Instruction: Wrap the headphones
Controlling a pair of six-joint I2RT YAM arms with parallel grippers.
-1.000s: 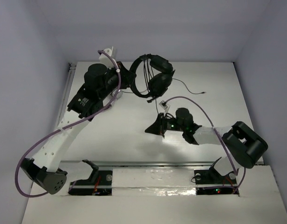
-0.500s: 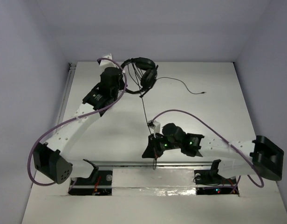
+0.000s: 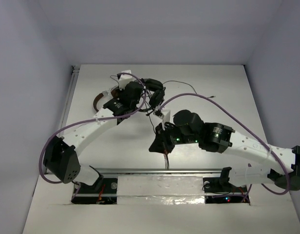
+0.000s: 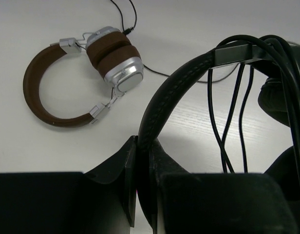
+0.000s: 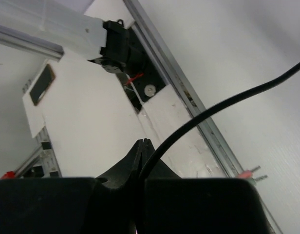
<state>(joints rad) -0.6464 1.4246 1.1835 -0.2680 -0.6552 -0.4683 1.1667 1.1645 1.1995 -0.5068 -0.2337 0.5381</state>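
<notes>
The black headphones [image 3: 155, 90] hang above the far middle of the table. My left gripper [image 3: 143, 94] is shut on their thin headband [image 4: 172, 90], which is clamped between its fingers in the left wrist view [image 4: 144, 145]. Several strands of the dark cable [image 4: 228, 122] run over the headband. My right gripper [image 3: 158, 144] is higher and nearer, shut on the cable [image 5: 213, 111], which is pinched between its closed fingertips in the right wrist view [image 5: 145, 143]. Another cable's free end [image 3: 191, 88] trails on the table at the far right.
The brown-banded headphones with silver earcups [image 4: 86, 73] lie on the table left of the left gripper and show partly in the top view [image 3: 98, 101]. A metal rail [image 3: 140, 170] and the arm bases run along the near edge. Walls close in the table.
My left gripper has carried the black headphones down and a little left, uncovering the brown headphones. My right gripper has moved up, still holding the cable.
</notes>
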